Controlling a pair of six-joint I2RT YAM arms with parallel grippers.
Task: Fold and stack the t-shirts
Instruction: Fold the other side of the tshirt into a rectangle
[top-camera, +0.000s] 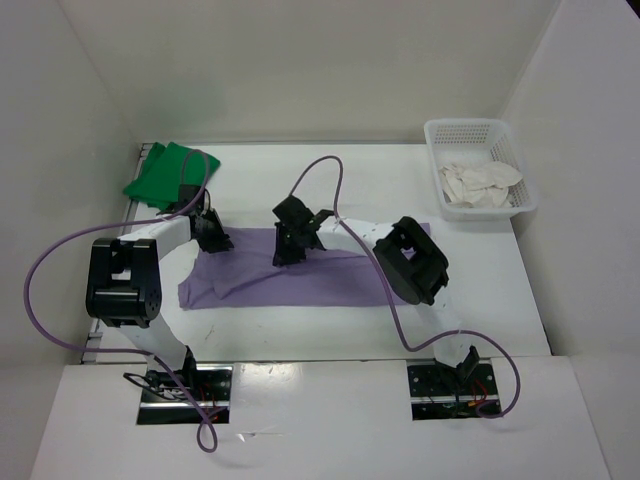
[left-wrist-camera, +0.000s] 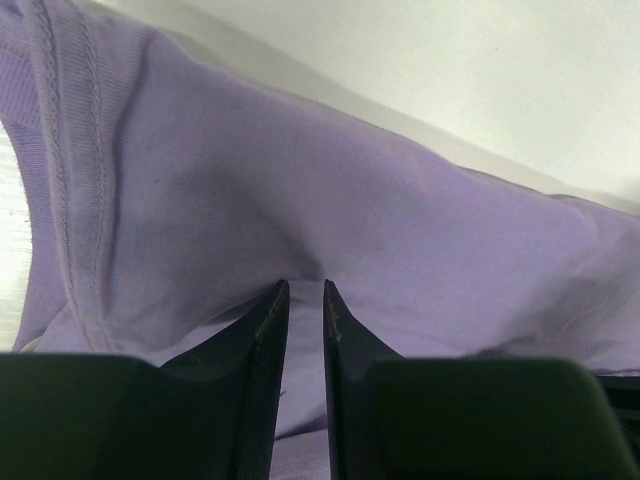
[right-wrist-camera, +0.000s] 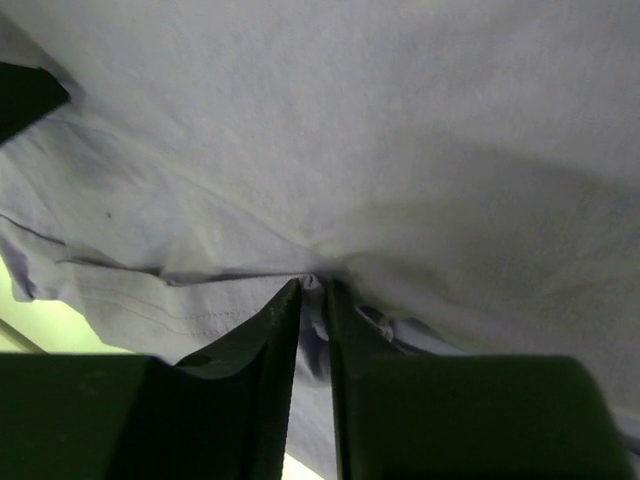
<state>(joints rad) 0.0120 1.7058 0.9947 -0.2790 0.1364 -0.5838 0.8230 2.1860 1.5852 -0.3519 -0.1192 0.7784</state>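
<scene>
The left jaws are standing narrow and are hovering over the lavender t-shirt (left-wrist-camera: 330, 200); in the left wrist view the cloth is lying away from the tips, with a stitched hem running beside them. The right jaws are also narrow, and a small gathered ridge of the same shirt is sitting between their tips, with wrinkles running in toward that point. I am judging only the right one as a real grip, taken on a ridge in from the far edge of the shirt; the left jaws are over its far left corner. Holding two points on the shirt would let me carry the cloth over as one straight line for a fold.

The shirt itself is lying spread across the middle of the counter (top-camera: 300, 180), between the two arms. The green t-shirt (top-camera: 165, 175) is resting at the far left corner, I think as the start of the stack. The cream t-shirt (top-camera: 480, 183) is waiting crumpled in the basket (top-camera: 470, 125) at the far right.
</scene>
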